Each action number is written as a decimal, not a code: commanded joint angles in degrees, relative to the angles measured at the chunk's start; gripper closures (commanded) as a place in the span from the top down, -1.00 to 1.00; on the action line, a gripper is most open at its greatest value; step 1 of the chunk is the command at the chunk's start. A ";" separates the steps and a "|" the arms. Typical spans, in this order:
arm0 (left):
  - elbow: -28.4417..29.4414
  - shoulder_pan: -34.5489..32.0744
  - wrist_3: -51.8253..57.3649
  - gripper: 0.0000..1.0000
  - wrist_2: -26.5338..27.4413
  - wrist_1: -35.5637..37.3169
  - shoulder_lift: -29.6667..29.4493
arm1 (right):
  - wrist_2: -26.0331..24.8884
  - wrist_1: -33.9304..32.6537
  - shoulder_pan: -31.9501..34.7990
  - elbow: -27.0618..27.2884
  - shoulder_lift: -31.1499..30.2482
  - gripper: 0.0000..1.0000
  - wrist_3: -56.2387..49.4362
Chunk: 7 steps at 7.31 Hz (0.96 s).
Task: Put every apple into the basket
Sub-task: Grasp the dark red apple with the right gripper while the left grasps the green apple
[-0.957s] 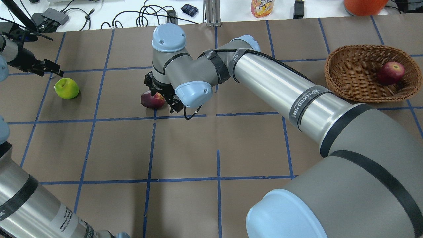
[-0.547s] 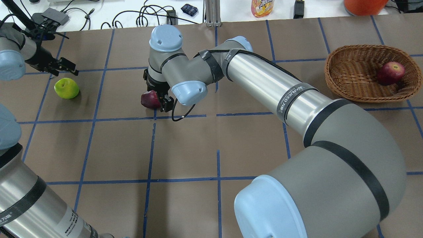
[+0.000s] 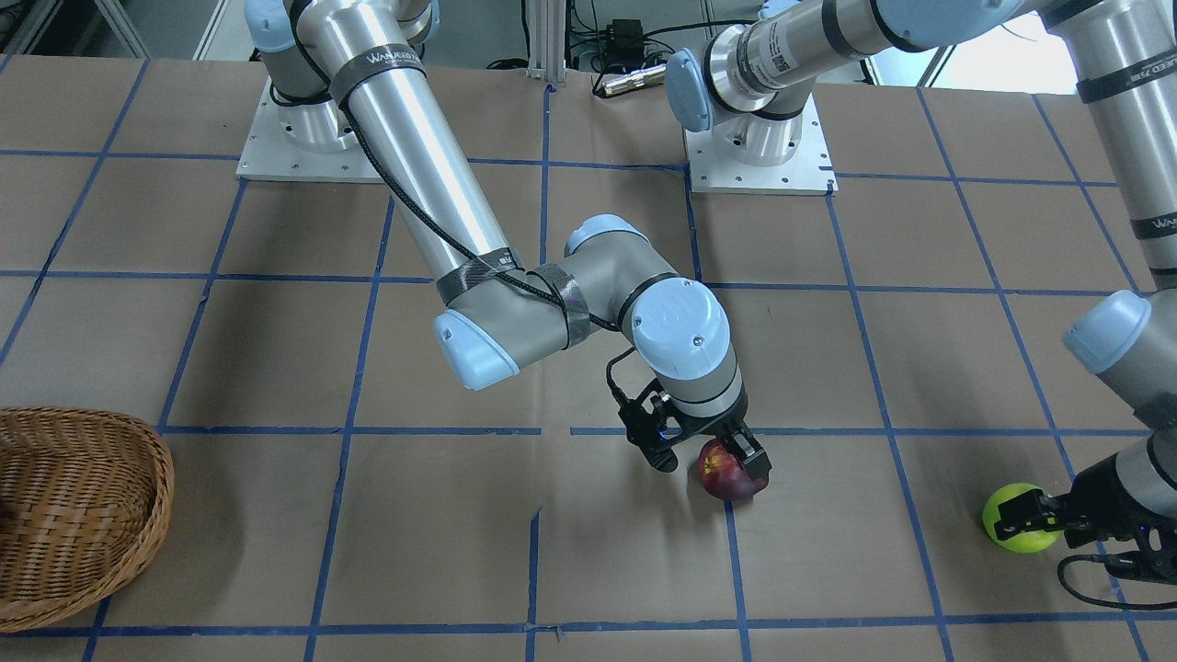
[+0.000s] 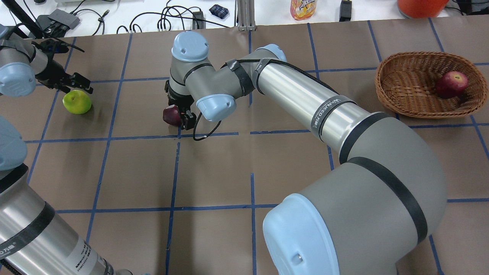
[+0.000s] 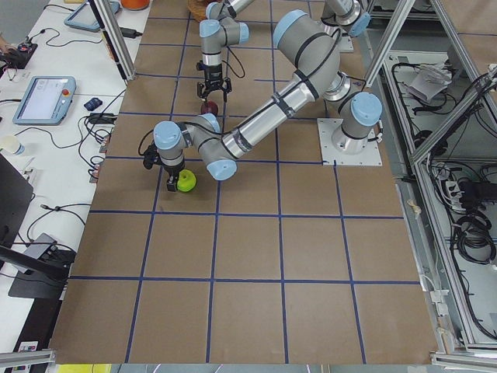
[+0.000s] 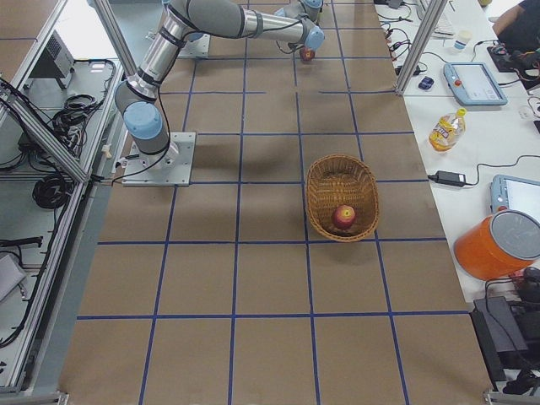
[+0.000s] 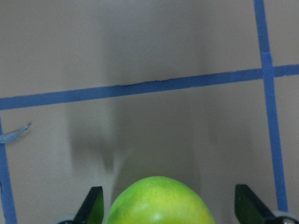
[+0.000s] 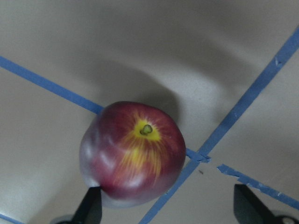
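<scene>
3 apples: red apple in 1 basket, maroon apple below wide right gripper, green apple inside wide left gripper

The right arm stretches from its base far out over the middle of the surface. Its long silver forearm slopes down to a folded wrist that turns the right claw straight down, close to the surface. Its black fingers stand wide apart, showing at the two lower corners of the right wrist view. The left arm rises from its base, swings out to the robot's left side and folds down. Its wrist sits low, with the left claw pointing down at the surface, its fingers likewise spread wide.
</scene>
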 commanded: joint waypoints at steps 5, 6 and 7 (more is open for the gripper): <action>-2.14 0.30 -1.17 -1.00 1.58 -0.38 1.44 | -0.70 0.22 -0.07 -5.91 2.75 1.00 1.35; -1.53 0.04 -1.17 -1.00 1.66 -0.64 1.87 | -0.87 0.14 -0.07 -5.92 3.44 1.00 1.35; -1.44 -0.31 -1.17 -1.00 1.58 -3.60 3.53 | -0.96 0.05 -0.07 -5.83 3.71 1.00 1.35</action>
